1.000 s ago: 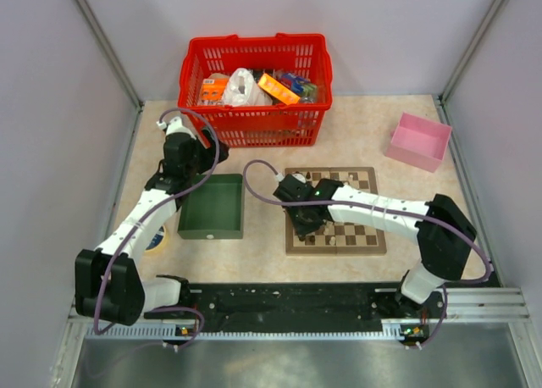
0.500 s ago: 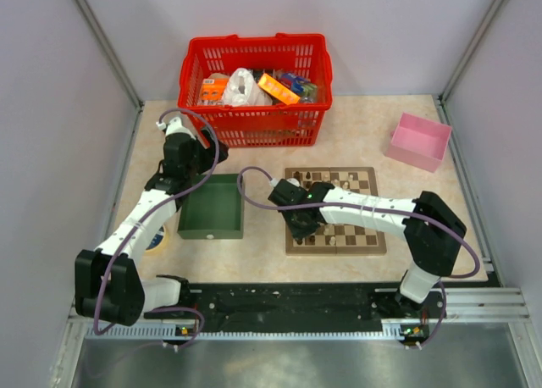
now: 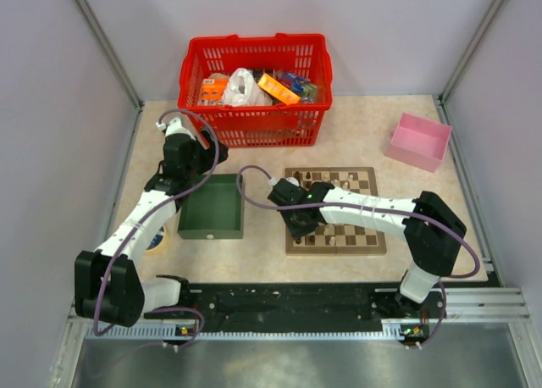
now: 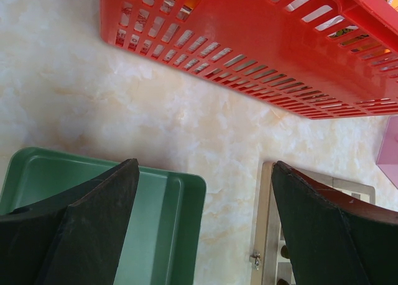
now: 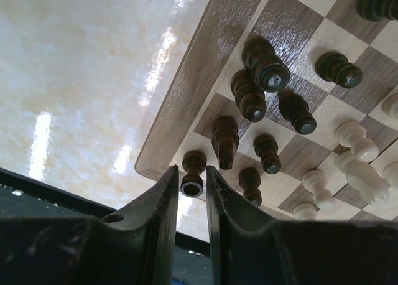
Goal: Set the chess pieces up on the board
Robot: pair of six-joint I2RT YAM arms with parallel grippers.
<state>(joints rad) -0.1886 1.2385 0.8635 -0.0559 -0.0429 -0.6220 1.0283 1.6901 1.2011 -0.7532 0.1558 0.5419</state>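
— Two arms are shown; by which is the board (image 3: 364, 237) reached?

— By the right arm (image 3: 373, 208), which is stretched over the board's near-left corner in the top view. The left arm (image 3: 140, 218) is held well apart from the board, raised over the far end of the green tray (image 3: 210, 232).

— How are the jaws set?

— The left gripper (image 4: 205, 167) is spread wide, with nothing between its fingers. The right gripper (image 5: 191, 170) is drawn narrow about a single dark piece (image 5: 192, 186). Whether the pads are pressed on it or merely flank it cannot be told, so slight is any gap.

— Where is that piece placed?

— On the square at the board's corner, just inside the rim and directly between the jaws. It is stood upright, its long axis run along the fingers. A straight withdrawal along that axis is therefore judged to be what is called for; by a sideways pull it would likely be tipped.

— And the other chess pieces?

— More dark pieces (image 5: 249, 95) are clustered on the squares beyond and to the right in the wrist view, the nearest just beside the right-hand finger. The pale pieces (image 5: 354, 139) are set farther right.

— What is hidden?

— From above, that corner is left in view at the fingertips, but the pieces are too small to be told apart. In the wrist view the board is cut off, so most of its rows are not seen, and the flanked piece's kind cannot be made out with certainty.
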